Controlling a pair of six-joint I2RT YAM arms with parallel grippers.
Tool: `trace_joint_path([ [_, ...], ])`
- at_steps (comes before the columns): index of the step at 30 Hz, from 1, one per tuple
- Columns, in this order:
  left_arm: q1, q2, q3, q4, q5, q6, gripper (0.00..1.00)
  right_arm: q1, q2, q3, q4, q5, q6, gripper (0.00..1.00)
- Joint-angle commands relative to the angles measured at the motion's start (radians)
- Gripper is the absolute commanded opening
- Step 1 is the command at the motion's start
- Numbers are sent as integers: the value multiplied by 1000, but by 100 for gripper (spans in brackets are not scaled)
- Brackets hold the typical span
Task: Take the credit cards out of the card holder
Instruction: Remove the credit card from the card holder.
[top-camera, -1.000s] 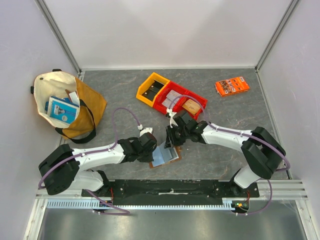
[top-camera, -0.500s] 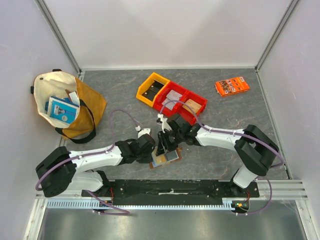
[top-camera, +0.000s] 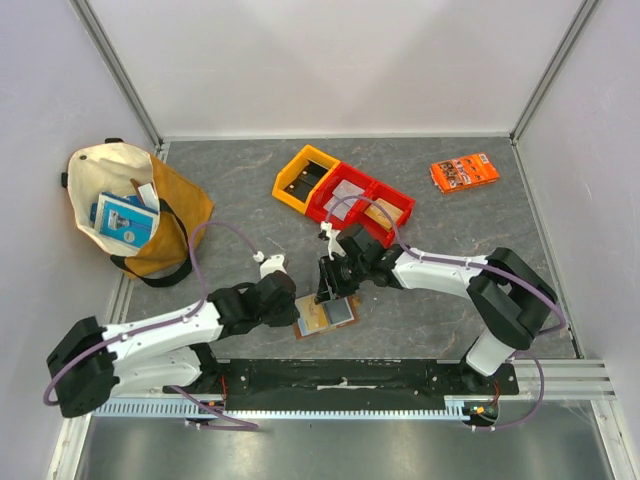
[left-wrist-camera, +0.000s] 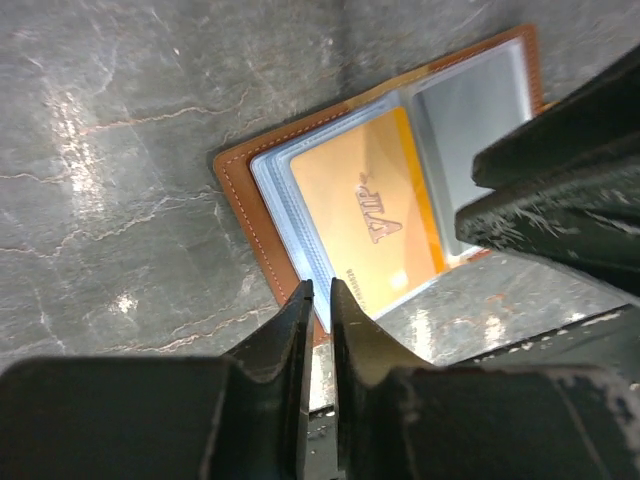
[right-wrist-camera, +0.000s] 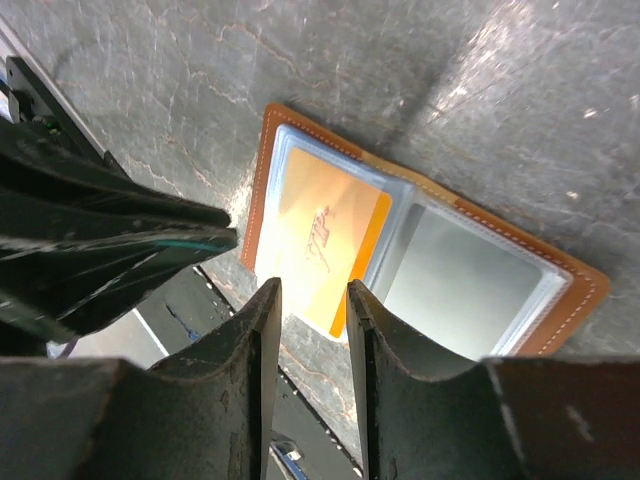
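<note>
The brown card holder (top-camera: 314, 329) lies open and flat on the table near the front rail. In its clear sleeves I see one credit card. The orange-gold card (left-wrist-camera: 365, 215) (right-wrist-camera: 320, 235) fills one side and the other is empty. My left gripper (left-wrist-camera: 318, 290) hovers at the holder's (left-wrist-camera: 245, 200) near edge beside the orange-gold card's corner. Its jaws stand a narrow slit apart with nothing between them. My right gripper (right-wrist-camera: 313, 290) is open and empty above the edge of the orange-gold card. The two grippers (top-camera: 296, 308) (top-camera: 328, 287) face each other across the holder.
A cream and mustard tote bag (top-camera: 125, 205) with a blue packet lies at the far left. A yellow bin (top-camera: 300, 175) and a red bin (top-camera: 360, 205) sit behind the holder. An orange packet (top-camera: 465, 172) lies at the back right. The black base rail (top-camera: 340, 375) runs just in front.
The holder's top sleeve has turned from pale blue-grey to the orange-gold card. My left arm drew back to the left and its jaws parted slightly. The right gripper opened wider.
</note>
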Motion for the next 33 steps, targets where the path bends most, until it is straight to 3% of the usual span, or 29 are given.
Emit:
trace_joint_path([
  [1,-3,-118,-19,-2,-78,-73,20,-22,6,6,70,-5,-2,40],
  [6,0,-139,-50,114,-33,-58,21,-51,38,-23,181,-82,41,40],
  [13,43,-39,-108,252,4,-64,8,-83,95,-60,287,-146,87,37],
  [16,72,-19,-131,265,19,-73,2,-89,109,-74,301,-140,92,36],
  [24,115,13,-174,286,83,-98,2,-101,152,-120,353,-166,100,35],
  [33,131,33,-171,269,102,-101,2,-112,181,-177,523,-269,170,25],
])
